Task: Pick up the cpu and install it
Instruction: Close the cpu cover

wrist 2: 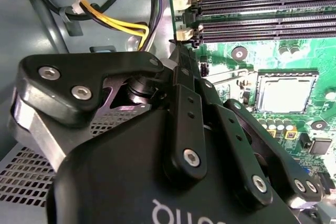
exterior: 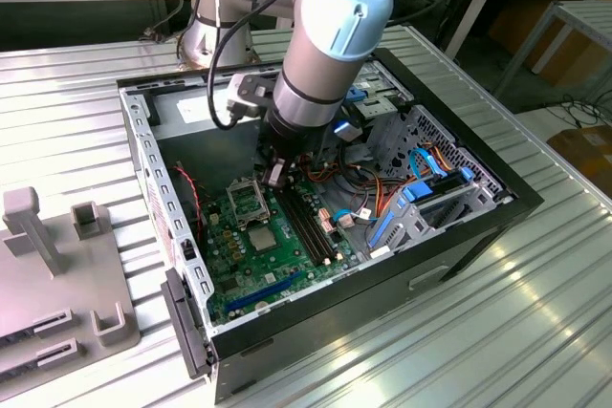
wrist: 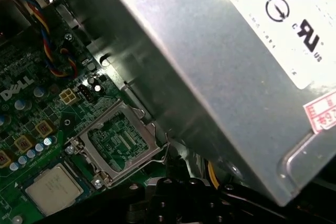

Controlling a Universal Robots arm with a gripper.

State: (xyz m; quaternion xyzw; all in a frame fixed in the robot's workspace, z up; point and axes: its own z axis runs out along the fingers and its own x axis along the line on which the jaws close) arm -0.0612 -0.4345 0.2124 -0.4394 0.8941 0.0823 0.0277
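Hiding pincer tips, arm (exterior: 316, 54), cpu (exterior: 265, 237) seated

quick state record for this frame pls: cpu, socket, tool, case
cpu: lying flat on the green motherboard, silvery top up, beside the socket
socket: metal frame flipped open, no chip under it
tool: low inside the case, over the board between socket and memory slots; not holding the cpu
case: side off, lying open on the ribbed table

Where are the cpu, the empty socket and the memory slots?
cpu (wrist: 54, 188), first wrist view: middle of its silvery top.
socket (wrist: 116, 141), first wrist view: its dark centre.
memory slots (wrist 2: 262, 3), second wrist view: on one long black slot.
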